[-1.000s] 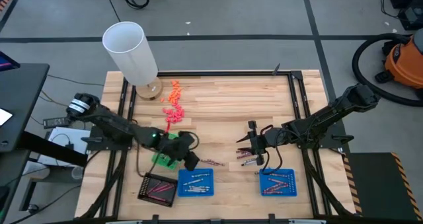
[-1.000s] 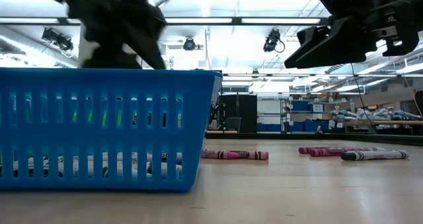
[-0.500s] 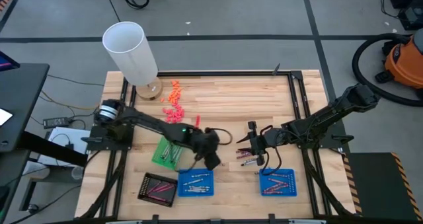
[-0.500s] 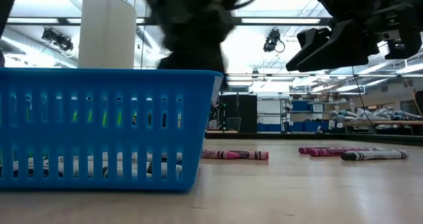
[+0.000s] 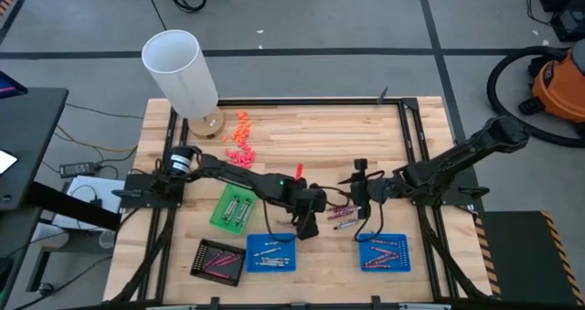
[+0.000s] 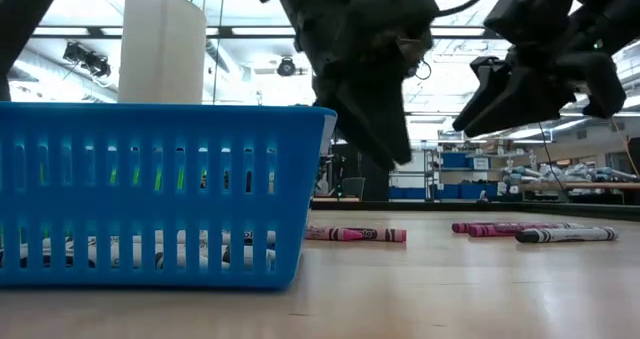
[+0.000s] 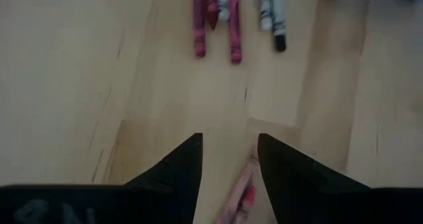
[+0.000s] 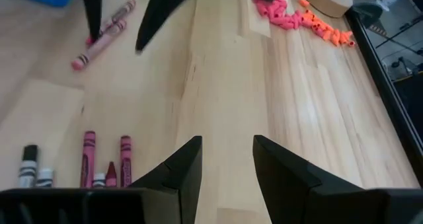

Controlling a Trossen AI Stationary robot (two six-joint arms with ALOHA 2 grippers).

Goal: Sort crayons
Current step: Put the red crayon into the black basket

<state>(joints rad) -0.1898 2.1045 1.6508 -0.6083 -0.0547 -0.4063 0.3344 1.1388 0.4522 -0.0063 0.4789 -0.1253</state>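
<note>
Left tool (image 5: pixel 303 226) angled down over a pink crayon (image 6: pixel 355 234), fingers parted and empty; right tool (image 5: pixel 357 187) likewise open, empty.

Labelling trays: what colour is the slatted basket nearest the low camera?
Blue slatted plastic basket, clearest in the low view.

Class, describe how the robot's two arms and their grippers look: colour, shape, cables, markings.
Both arms are black, slim and jointed. The left arm shows a silver ring near its base, a green light and a red patch. The left gripper and right gripper each end in two black wedge-shaped fingers. A thin black cable loops beside the right arm.
</note>
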